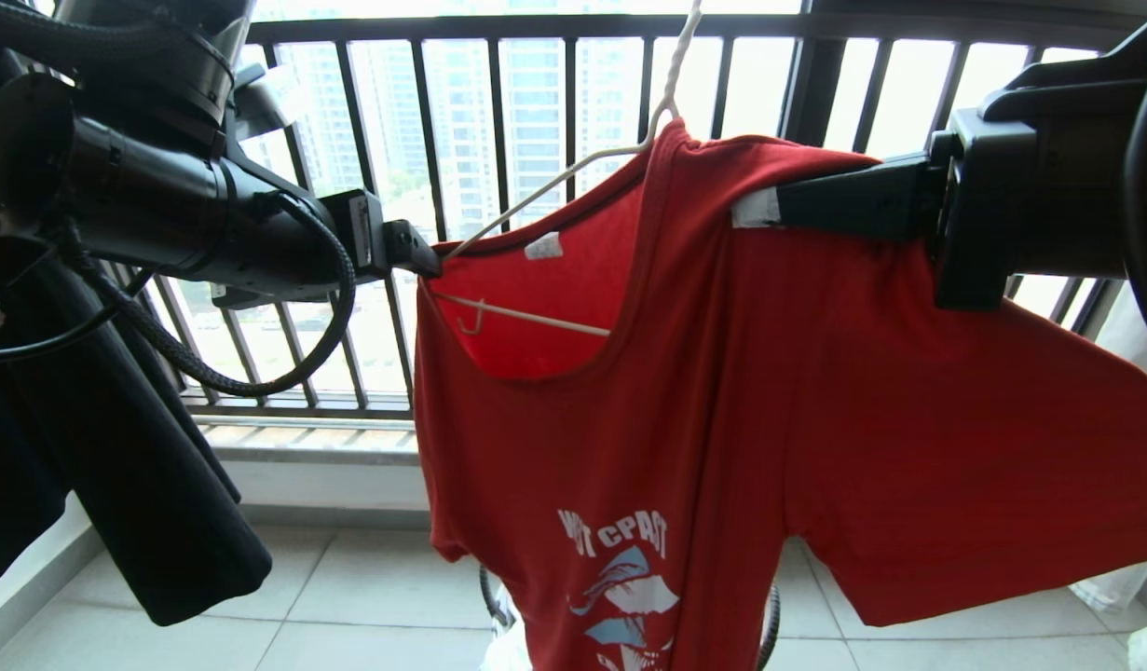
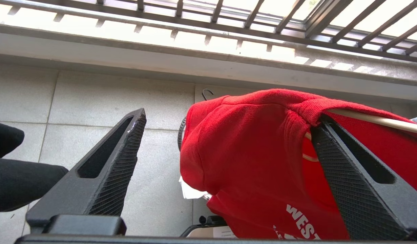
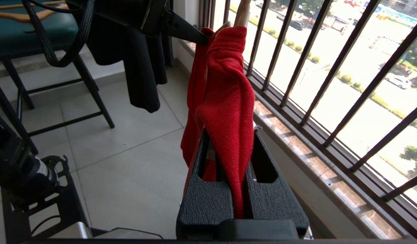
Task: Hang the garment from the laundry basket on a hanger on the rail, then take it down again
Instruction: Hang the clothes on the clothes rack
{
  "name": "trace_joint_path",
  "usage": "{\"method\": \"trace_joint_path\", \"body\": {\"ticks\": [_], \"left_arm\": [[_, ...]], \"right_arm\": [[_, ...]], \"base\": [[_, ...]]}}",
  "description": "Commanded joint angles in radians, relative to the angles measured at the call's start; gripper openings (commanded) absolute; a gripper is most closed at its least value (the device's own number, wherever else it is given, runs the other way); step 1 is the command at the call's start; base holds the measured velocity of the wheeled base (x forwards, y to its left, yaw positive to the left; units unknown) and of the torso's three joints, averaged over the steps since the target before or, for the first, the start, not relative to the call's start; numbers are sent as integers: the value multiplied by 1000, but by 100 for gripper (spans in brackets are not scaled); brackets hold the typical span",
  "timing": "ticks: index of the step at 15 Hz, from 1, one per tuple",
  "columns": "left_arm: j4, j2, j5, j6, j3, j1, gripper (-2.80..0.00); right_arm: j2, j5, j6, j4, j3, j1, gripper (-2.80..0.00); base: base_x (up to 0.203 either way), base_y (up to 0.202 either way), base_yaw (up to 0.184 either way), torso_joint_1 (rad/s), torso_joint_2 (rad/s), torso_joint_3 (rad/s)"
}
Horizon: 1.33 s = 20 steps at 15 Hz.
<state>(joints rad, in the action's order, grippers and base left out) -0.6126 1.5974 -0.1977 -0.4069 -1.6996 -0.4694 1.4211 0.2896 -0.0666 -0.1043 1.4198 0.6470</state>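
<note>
Right gripper (image 3: 228, 142) jaws clamping garment (image 1: 722, 391) shoulder, body hanging downward

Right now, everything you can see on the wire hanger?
The hanger is thin off-white wire with a twisted neck rising out of the head view. Its right side is buried under the red T-shirt; its left arm slopes down bare, and the lower bar with a small notch hook shows through the neck opening. The left gripper, jaws wide open, sits at its left end; the right gripper pinches shirt fabric.
</note>
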Motion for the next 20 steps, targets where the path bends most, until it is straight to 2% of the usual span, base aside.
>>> {"method": "trace_joint_path", "body": {"ticks": [1,11,12,20], "left_arm": [[-3,8,-2,-3,0,0,0],[2,26,-5,-1,0,0,0],[2,26,-6,-3,0,0,-280],[2,24,-8,-1,-2,0,-280]], "right_arm": [[0,2,-1,-2,4,2,-280],[-5,2,-1,-2,4,8,-280],[-5,2,-1,-2,4,10,-280],[-1,0,-2,-2,4,11,-280]], "base": [[0,0,0,0,0,0],[0,0,0,0,0,0],[0,0,0,0,0,0],[0,0,0,0,0,0]]}}
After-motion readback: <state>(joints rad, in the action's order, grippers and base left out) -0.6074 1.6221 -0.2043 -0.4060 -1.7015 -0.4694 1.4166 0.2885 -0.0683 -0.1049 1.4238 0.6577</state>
